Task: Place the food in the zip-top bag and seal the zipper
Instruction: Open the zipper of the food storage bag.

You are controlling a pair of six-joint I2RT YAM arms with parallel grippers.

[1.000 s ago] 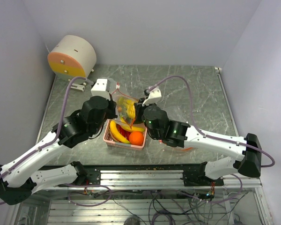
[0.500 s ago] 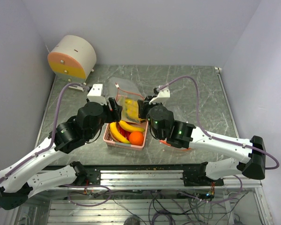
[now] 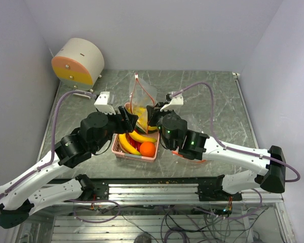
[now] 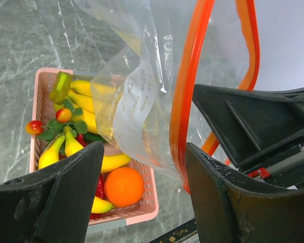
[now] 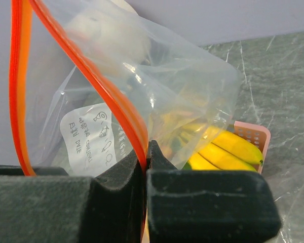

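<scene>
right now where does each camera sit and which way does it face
Top external: above and behind the arms, looking down at the table; both arms, left gripper and right gripper at the zip-top bag.
Left wrist: looks down between its open fingers at the pink tray, bananas, orange.
Right wrist: looks level across; its fingers shut on the zipper.
Both wrist views share bag, zipper, bananas, tray.
</scene>
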